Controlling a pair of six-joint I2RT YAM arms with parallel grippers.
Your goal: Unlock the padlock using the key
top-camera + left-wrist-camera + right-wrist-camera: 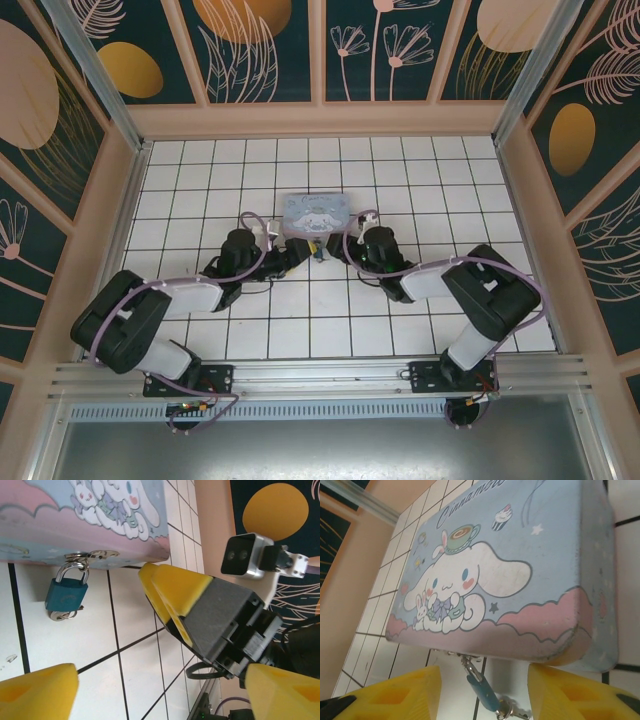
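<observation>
While padlock [66, 594] hangs off the tin [100, 525], key [62, 615] at its base, left gripper [160, 680] and right gripper [485, 672] gape empty.

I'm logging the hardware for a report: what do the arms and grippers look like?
The left arm and right arm are black with white link covers and lilac cables alongside. The left gripper and right gripper have dark bodies and yellow wedge-shaped fingers. A silver-and-black camera sits on a white wrist mount.
</observation>
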